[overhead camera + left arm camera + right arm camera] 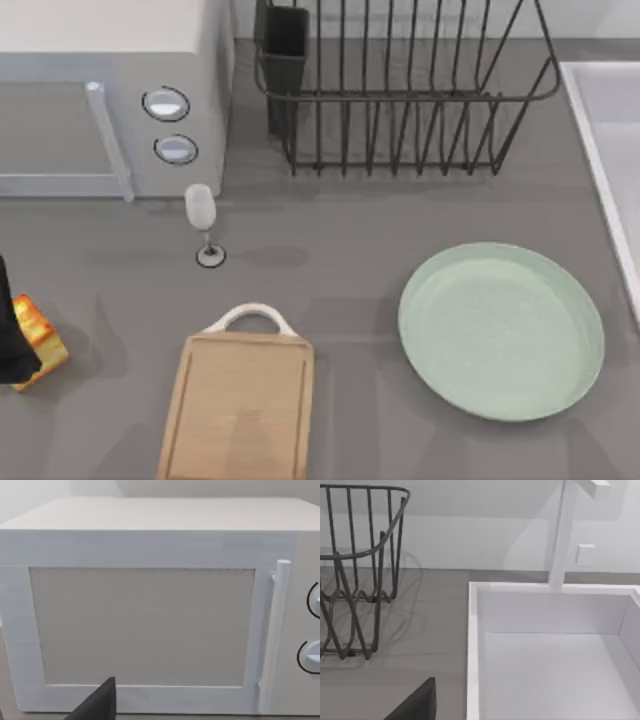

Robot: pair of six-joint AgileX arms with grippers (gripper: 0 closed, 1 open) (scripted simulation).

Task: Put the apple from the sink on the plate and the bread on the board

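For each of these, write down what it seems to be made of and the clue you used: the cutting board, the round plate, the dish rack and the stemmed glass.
Board: looks like light wood, matte, faint grain; its arched handle looks like white plastic.
Plate: pale mint, smooth, probably glazed ceramic or plastic.
Dish rack: thin dark bars, likely coated metal wire.
Glass: see-through and pale, apparently glass.

Grey tabletop (350, 230), white microwave (110, 100) at back left, dark wire dish rack (400, 90) at back centre, clear wine glass (202, 215) before microwave, pale wall (470, 525) behind, white faucet (562, 535)
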